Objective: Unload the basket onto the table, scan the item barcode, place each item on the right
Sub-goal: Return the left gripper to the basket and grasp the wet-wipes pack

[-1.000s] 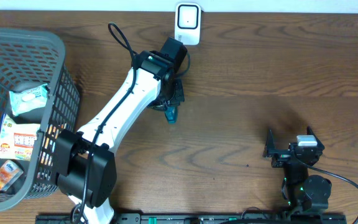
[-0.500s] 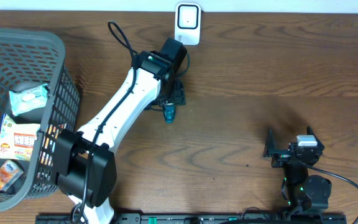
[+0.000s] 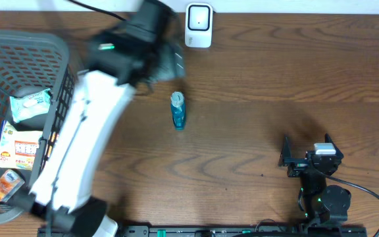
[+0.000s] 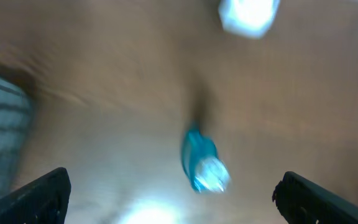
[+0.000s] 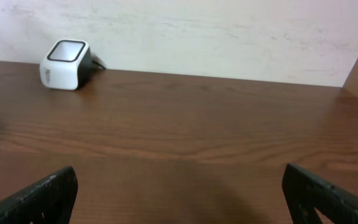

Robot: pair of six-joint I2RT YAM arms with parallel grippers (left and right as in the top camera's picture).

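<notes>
**Left gripper empty above the bottle; scan not confirmed**

Left gripper (image 4: pixel 178 198) hangs with its jaws spread wide and nothing between them, and it is blurred in the overhead view. Wooden table (image 3: pixel 275 79) fills the overhead frame. Grey mesh basket (image 3: pixel 45 41) sits at the left edge with several packets inside. My left arm (image 3: pixel 84 131) runs as a white blur from lower left up toward top centre. Right gripper (image 3: pixel 306 158), at lower right, is likewise spread and empty. White scanner (image 3: pixel 199 24) stands at top centre, at the table's far edge. Small blue bottle (image 3: pixel 177 109), the item, stands upright on bare wood just left of centre. It is below the scanner, apart from it, and touches neither gripper.

I judge the bottle set down, but nothing I can see tells whether its barcode was read. If it was, this item is done and the basket's packets may remain. If not, I must pick it up and present it to the scanner.
</notes>
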